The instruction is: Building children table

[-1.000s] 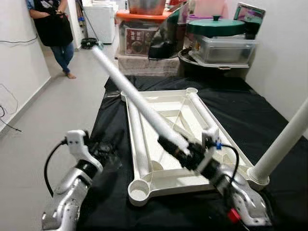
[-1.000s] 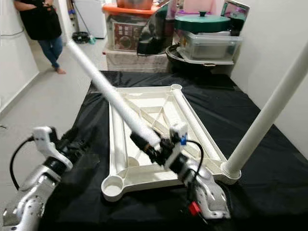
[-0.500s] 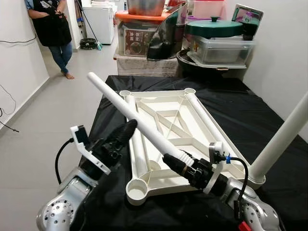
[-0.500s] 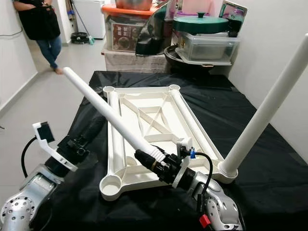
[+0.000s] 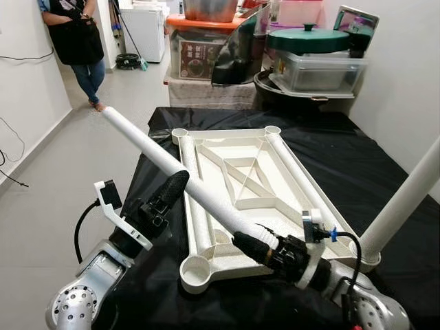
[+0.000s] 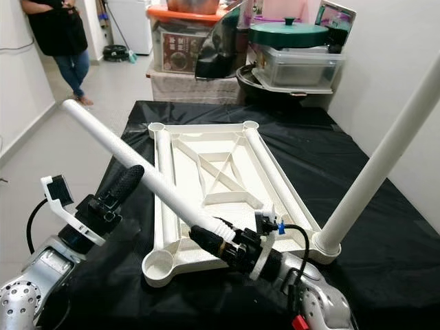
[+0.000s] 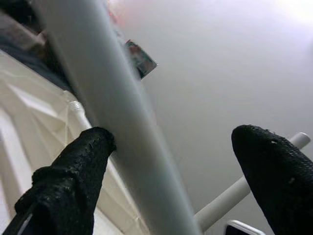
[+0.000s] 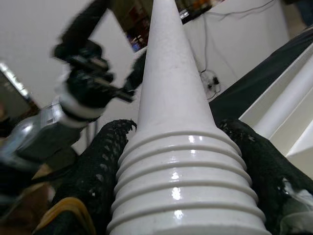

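The white children's table top [image 5: 227, 141] lies upside down on a black cloth. One white leg [image 5: 402, 206] stands fitted in its near right corner socket. The near left socket [image 5: 194, 268] is empty. My right gripper [image 5: 256, 246] is shut on the ribbed end [image 8: 181, 161] of a loose white leg [image 5: 172, 165], which slants up and away to the left over the top's left rail. My left gripper [image 5: 172, 189] is open at the leg's middle; the leg [image 7: 112, 107] passes between its fingers, close against one finger [image 7: 73, 166].
A person [image 5: 79, 34] stands in the hallway at the far left. Storage boxes, a black pot and a green lid [image 5: 309, 38] crowd the far end of the cloth-covered surface [image 5: 385, 158]. A white wall runs along the right. Open floor [image 5: 62, 165] lies to the left.
The loose leg's free end has swung down and to the left. My right gripper has sunk toward the top's near edge, and my left gripper has risen so its fingers straddle the leg.
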{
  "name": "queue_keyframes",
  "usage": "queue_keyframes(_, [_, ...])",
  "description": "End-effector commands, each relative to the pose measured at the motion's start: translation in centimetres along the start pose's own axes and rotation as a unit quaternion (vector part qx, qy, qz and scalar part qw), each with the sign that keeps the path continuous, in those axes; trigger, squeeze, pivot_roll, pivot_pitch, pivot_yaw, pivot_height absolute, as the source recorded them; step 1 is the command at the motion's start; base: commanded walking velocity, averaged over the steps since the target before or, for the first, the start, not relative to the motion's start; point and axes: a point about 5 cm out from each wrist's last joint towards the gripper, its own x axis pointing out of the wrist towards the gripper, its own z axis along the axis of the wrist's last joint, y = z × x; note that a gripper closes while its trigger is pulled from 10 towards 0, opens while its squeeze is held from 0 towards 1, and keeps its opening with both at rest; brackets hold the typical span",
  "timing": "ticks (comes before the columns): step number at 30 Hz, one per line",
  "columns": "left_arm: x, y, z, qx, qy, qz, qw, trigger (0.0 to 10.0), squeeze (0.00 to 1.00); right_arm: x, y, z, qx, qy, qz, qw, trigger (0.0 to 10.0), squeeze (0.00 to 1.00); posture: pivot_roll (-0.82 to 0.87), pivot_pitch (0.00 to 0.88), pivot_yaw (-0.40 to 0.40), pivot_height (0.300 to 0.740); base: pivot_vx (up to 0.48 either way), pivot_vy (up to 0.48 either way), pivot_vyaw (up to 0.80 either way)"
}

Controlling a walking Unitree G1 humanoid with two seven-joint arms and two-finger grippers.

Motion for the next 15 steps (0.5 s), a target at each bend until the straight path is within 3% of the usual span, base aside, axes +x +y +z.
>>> queue_keyframes(1, [0.08,0.15,0.01,0.0,0.007,0.003,1.0,10.0,0.0,0.39,0.8,0.06,0.004,0.001,0.035,0.999,0.0,0.0,0.07,0.0,-0.066,0.74,0.0,0.0,0.0])
queue_keyframes(14, [0.0,0.63,0.25,0.006,0.008,0.021,1.0,10.0,0.0,0.11,1.7,-0.64,0.018,0.022,0.064,0.998,0.0,0.0,0.07,0.0,-0.067,0.74,0.0,0.0,0.0])
queue_keyframes(15, [0.03,0.66,0.3,0.007,0.007,0.021,1.0,9.4,0.0,0.07,1.78,-0.74,0.017,0.027,0.068,0.997,0.0,0.0,0.07,0.0,-0.067,0.74,0.0,0.0,0.0])
